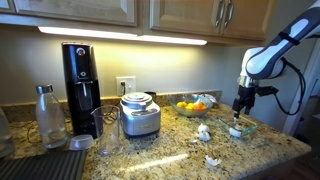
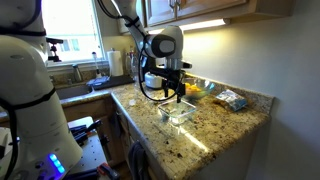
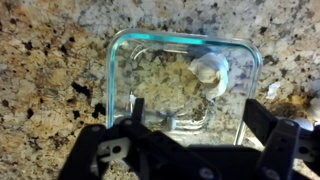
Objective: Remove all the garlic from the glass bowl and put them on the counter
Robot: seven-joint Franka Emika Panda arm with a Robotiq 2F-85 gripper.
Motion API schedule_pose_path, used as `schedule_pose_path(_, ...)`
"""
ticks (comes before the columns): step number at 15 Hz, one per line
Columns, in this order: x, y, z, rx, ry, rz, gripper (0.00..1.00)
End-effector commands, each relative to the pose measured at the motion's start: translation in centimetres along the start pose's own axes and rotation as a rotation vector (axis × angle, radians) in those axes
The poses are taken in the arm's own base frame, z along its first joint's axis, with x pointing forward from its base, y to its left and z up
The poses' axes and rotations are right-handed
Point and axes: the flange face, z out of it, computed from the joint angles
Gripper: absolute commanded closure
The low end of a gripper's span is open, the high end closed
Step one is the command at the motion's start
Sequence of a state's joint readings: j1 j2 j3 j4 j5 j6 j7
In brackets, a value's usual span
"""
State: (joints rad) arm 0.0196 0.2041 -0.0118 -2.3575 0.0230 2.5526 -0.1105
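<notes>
One gripper (image 1: 240,108), jaws spread wide, empty, hanging over one glass bowl (image 3: 120,70). One garlic bulb (image 3: 210,70) inside bowl, near rim. Two more bulbs (image 1: 204,132) on counter (image 1: 165,150) beside bowl, second bulb (image 1: 212,160) nearer front edge.

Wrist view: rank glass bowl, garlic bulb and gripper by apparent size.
1. glass bowl
2. garlic bulb, lying inside the bowl
Unranked: gripper. It is cropped by the frame and nearest the camera, so its apparent size is unreliable.

Wooden cabinets (image 1: 70,10) hang above a glowing light strip (image 1: 120,35), near a bright window (image 2: 82,30).
</notes>
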Motion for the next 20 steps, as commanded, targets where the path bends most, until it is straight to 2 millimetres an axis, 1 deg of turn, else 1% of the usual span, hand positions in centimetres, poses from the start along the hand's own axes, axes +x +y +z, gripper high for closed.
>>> schedule_pose_path(1, -1.0, 1.2, 1.3, -0.003, 0.033, -0.057, 0.0)
schedule_pose_path(5, -0.7, 1.5, 3.1, -0.004, 0.055, -0.106, 0.0)
schedule_pose_path(10, -0.9, 0.8, 4.9, 0.012, 0.031, -0.149, 0.0)
schedule_pose_path(16, -0.8, -0.7, 5.8, 0.029, 0.018, -0.2, 0.0)
schedule_pose_path(20, -0.8, -0.5, 6.2, 0.025, 0.028, -0.229, 0.0)
